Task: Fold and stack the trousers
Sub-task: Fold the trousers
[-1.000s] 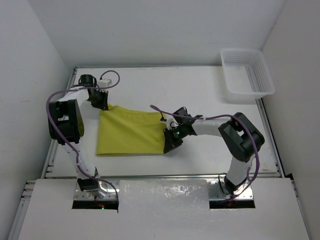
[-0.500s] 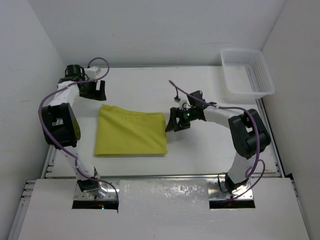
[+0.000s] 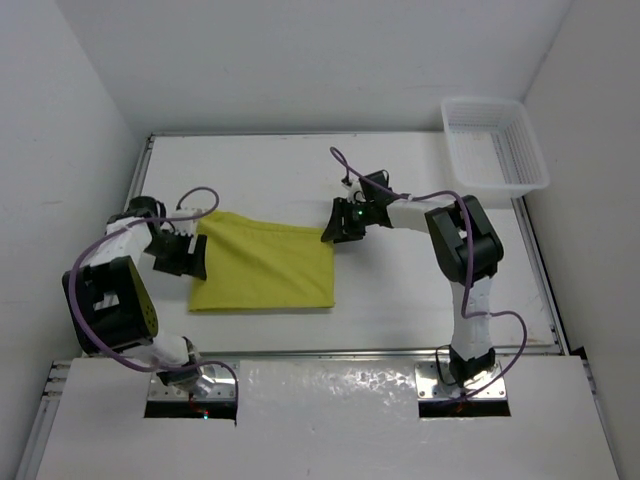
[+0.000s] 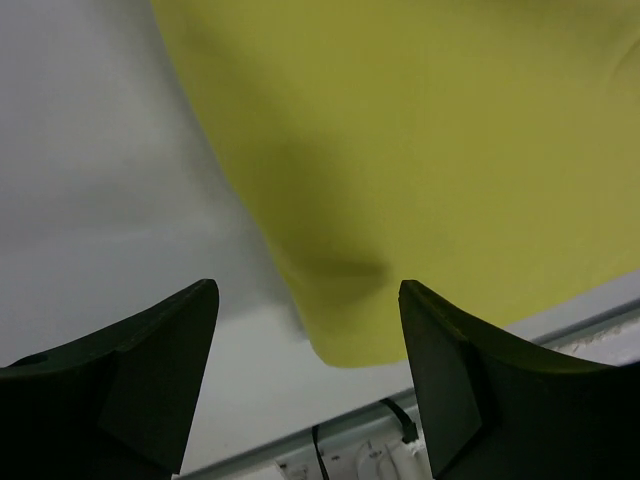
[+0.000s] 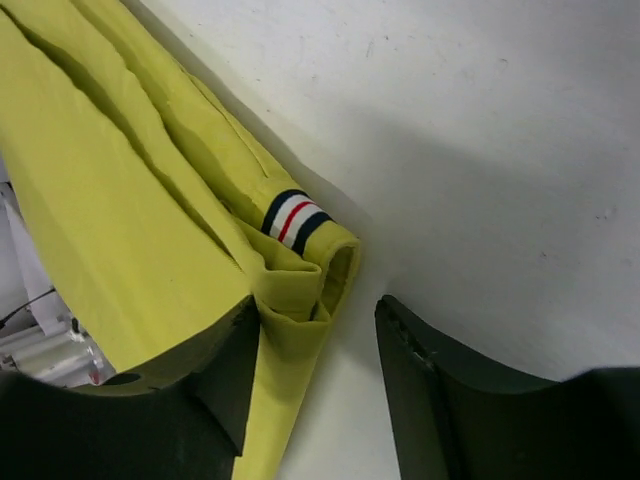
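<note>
At mid-frame overhead, the black right gripper [image 3: 340,222], jaws parted and empty, straddles the striped-trim corner [image 5: 300,225] of the folded mustard yellow-green cloth trousers [image 3: 265,265], probably to pinch it for another fold; the black left gripper [image 3: 185,255], spread wider and empty, faces the cloth's left edge at centre-left of the white table [image 3: 400,300].

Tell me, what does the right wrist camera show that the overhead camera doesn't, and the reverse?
Only the right wrist view: dark, white and red striped trim at a corner of the trousers, and the layered folds. Only the overhead view: the white basket at far right, the left end effector, the trousers' whole folded outline. Both: the trousers, the white table, the open right end effector by that corner.
</note>
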Controlling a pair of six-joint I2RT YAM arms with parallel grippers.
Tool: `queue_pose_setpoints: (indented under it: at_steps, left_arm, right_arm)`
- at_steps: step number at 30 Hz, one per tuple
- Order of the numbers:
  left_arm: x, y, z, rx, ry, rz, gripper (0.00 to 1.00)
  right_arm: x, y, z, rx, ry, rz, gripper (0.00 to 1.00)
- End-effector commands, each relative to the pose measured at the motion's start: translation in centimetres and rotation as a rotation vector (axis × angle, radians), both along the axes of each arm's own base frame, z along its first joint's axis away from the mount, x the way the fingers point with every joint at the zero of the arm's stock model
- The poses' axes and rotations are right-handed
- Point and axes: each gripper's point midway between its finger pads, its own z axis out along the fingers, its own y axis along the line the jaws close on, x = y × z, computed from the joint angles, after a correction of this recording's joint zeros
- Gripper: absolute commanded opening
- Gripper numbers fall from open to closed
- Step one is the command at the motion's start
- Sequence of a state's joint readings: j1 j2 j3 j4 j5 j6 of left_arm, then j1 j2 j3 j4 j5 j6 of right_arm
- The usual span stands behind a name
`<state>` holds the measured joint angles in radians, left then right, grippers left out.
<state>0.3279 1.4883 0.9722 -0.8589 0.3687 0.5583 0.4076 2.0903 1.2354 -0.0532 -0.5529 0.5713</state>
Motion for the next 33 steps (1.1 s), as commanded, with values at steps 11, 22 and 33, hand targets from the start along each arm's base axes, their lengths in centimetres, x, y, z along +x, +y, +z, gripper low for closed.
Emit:
queue_pose_setpoints:
  at_steps: [11,22,33]
  left_arm:
    - [-4.1,4.4,-6.3,0.277,0.142,0.002,0.69]
    - [-4.9,5.1,-7.3,0.333,0.151,-0.008,0.68]
    - [-1.2,5.0,-3.8,0.301,0.020,0.006,0.72]
  right_arm:
    - [3.5,1.0,1.6,0.069,-0.095,-0.121,0.00]
    - [4.1,-2.7,1.5,-0.004,-0.114,-0.301,0.00]
    - [4.1,-3.3,4.6,0.085,-0.165,-0.280,0.55]
